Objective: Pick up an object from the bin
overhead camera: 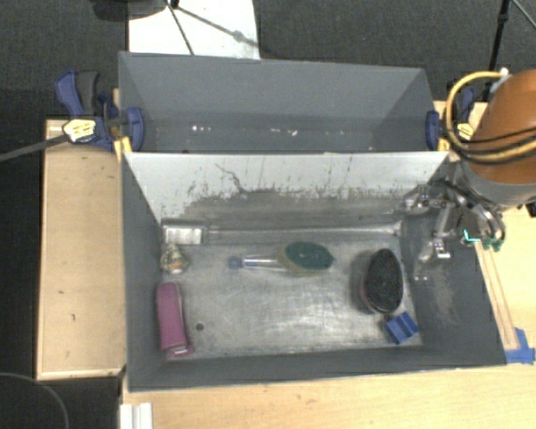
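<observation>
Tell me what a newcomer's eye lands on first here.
The robot's gripper hangs over the right wall of the grey metal bin, beside a dark oval brush-like thing. A pink cylinder lies at the floor's left end, and a teal oval piece on a blue handle lies mid-floor.

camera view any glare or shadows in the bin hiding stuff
Camera view: mild sheen on the bin floor, no harsh glare; the right side under the gripper is shaded, so the dark oval brush shows little detail; the pink cylinder at left is evenly lit.
</observation>
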